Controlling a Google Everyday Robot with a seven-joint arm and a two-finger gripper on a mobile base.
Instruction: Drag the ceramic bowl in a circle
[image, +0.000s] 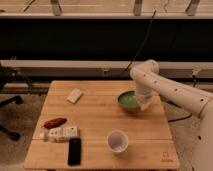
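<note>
We see the white arm (170, 87) reach down over the wooden surface (95, 117), its gripper (144, 104) at the right edge of the green bowl (128, 100); we cannot tell its state. The bowl is toward the far right of the surface. Nearer the front stands a white cup (117, 140), with a black phone (74, 151), a red packet (54, 122) and a white box (75, 95) to the left.

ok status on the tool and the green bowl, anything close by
Tool down at the right rim of the ceramic bowl, right side of the table. Bowl upright. White cup nearest, in front of the bowl, apart from it.
</note>
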